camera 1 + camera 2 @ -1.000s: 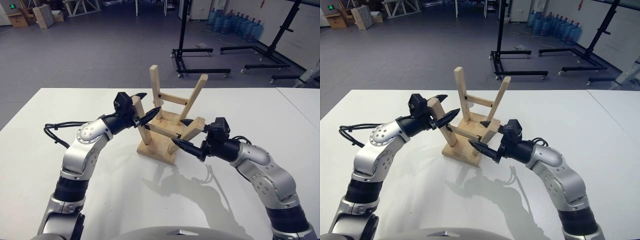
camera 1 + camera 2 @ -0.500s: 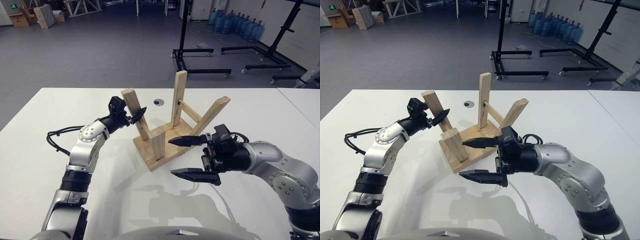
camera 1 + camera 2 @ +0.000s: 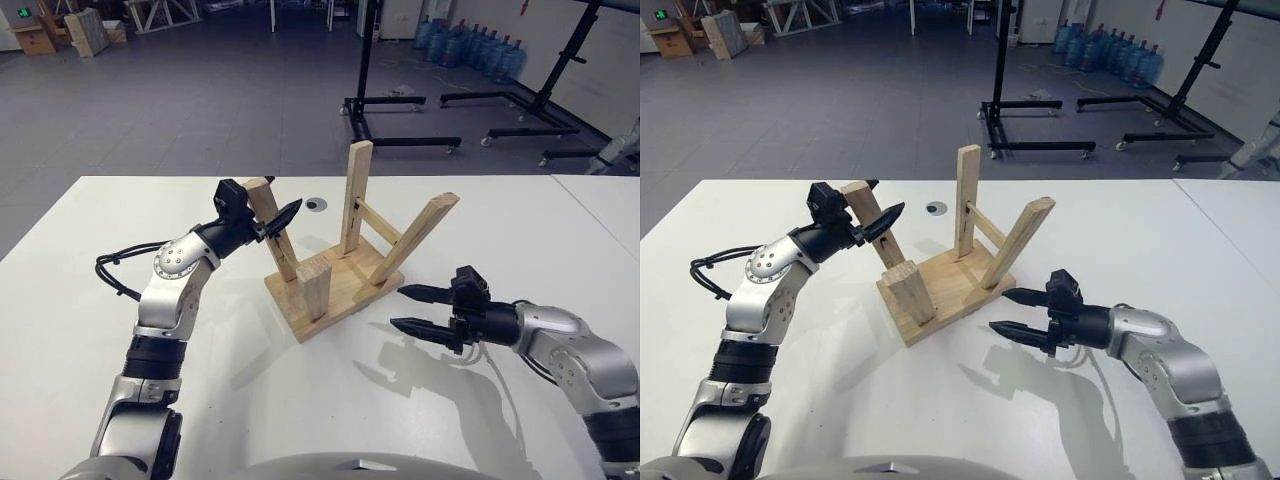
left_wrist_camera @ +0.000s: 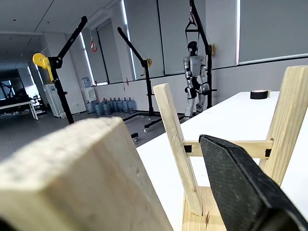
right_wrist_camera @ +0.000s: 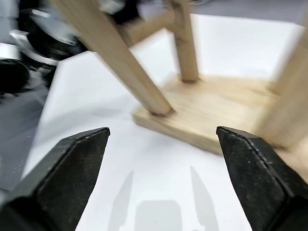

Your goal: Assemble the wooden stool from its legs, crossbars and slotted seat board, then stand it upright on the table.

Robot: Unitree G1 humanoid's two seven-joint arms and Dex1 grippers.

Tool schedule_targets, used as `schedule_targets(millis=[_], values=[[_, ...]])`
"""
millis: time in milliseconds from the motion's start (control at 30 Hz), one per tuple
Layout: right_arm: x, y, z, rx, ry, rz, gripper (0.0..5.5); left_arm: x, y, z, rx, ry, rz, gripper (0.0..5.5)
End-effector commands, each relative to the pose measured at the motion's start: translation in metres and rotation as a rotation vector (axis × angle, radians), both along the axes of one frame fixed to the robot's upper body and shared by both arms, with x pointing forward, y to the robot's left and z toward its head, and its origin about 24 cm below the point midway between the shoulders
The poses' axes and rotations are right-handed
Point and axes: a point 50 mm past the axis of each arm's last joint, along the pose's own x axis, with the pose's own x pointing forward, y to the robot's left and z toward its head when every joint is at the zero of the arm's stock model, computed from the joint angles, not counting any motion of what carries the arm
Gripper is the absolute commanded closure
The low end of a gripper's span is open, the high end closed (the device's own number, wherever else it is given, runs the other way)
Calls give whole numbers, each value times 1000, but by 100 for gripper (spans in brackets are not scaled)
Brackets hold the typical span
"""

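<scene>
Stool [image 3: 350, 290] assembled, inverted on table [image 3: 120, 230]; flip pending. L gripper [image 3: 278, 205] pinches leg [image 3: 281, 250]; R gripper [image 3: 397, 306] spread, empty, needs hold.

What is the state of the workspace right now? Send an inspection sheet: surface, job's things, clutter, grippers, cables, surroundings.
Surface: white table, with the stool near its middle.
Job's things: stool upside down, seat board on the table, four legs up, a crossbar between two of them; not yet upright.
Clutter: small dark ring on the table behind the stool.
Grippers: left gripper at the top of the leftmost leg; right gripper open, beside the stool and apart from it.
Cables: black loop beside the left arm.
Surroundings: black wheeled frames, water bottles and boxes on the floor behind.
</scene>
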Motion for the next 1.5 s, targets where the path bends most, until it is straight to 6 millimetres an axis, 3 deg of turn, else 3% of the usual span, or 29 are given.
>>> schedule_targets(millis=[33,200,567,700,1000,1167,1333,1400,1500], values=[[16,-14,-13,-79,-47,-81,143,-6,-1,9,-5,-13,-45,183],[31,-19,-19,-103,-125,-152,143,-14,3,23,-29,-49,-68,183],[73,0,-22,-57,-264,-167,143,-14,13,49,-72,-90,-94,183],[71,9,-22,-19,-260,-86,143,-14,20,60,-114,-114,-91,183],[53,25,-26,21,-236,38,143,-11,57,80,-144,-150,10,183],[20,37,-32,45,-192,103,143,-14,101,38,34,18,119,183],[-7,49,-32,39,-189,126,143,-33,156,0,367,173,198,183],[-10,51,-31,37,-190,124,143,-39,165,-14,504,223,165,183],[-10,50,-27,25,-195,137,143,-47,160,-42,818,205,-3,183]])
